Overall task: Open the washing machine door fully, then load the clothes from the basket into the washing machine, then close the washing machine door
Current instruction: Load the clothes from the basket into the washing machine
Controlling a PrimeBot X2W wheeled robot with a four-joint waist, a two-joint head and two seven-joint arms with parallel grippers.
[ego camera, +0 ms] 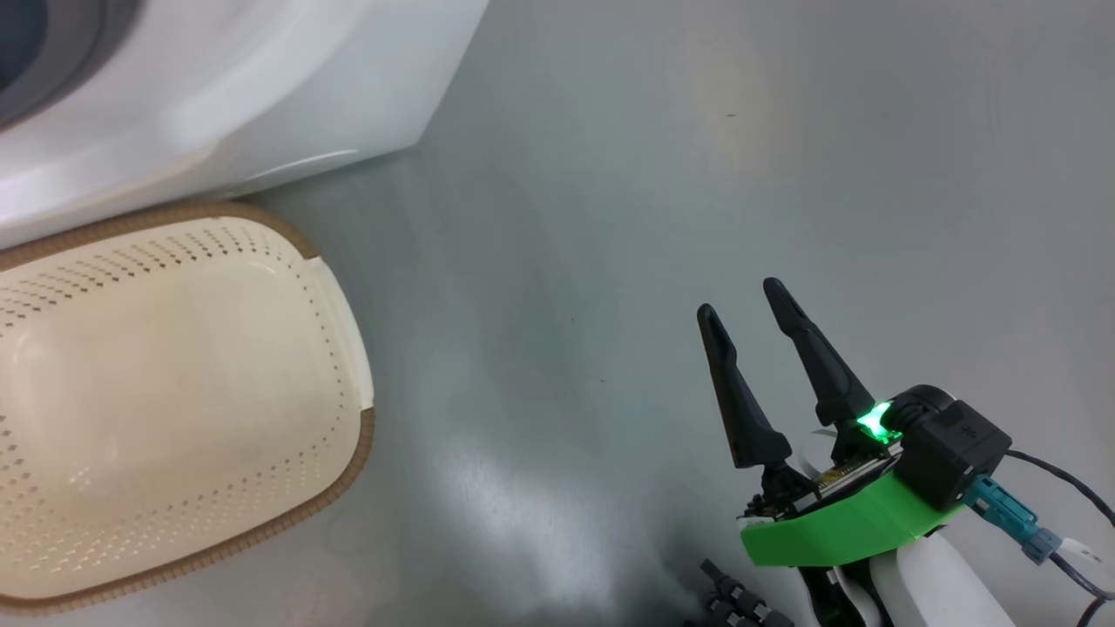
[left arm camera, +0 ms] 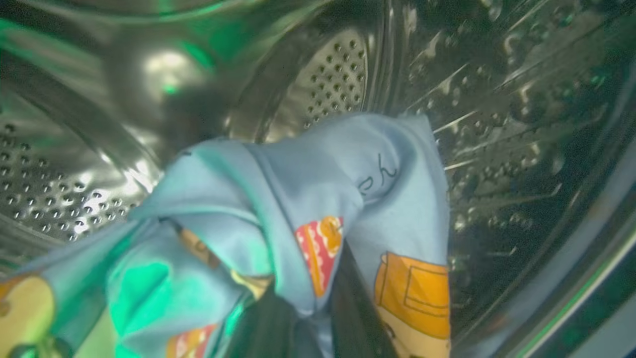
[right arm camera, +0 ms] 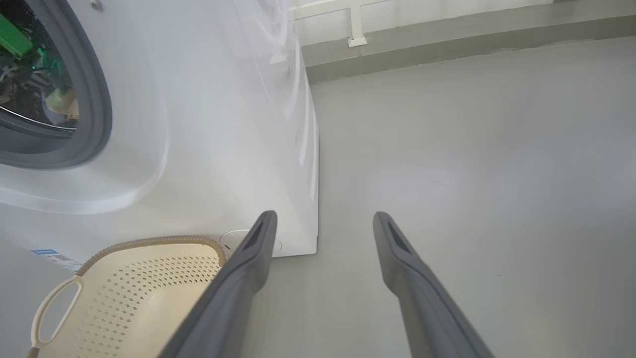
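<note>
Head view: looking down past the lower front of the washing machine [ego camera: 218,104]. Finding the basket [ego camera: 348,366] just in front of the washing machine, showing a bare cream bottom and no garment. Holding the right gripper [ego camera: 740,296] over the floor [ego camera: 697,131], well to the right of the washing machine, jaws spread wide and gripping nothing.

Left wrist view: reaching deep inside the washing machine, between the perforated steel drum [left arm camera: 338,74] walls. Pinching the left gripper [left arm camera: 310,318] jaws nearly together on a bunched fold of the clothes [left arm camera: 298,189]. Carrying the light blue bundle draped ahead of the jaws, crosswise in front of the drum's back. Judging release to be the coming move, with the left arm by far the nearer.

Right wrist view: pointing the parted, empty jaws past the washing machine's right side. Glimpsing green arm hardware [right arm camera: 15,40] through the grey gasket [right arm camera: 97,99].
</note>
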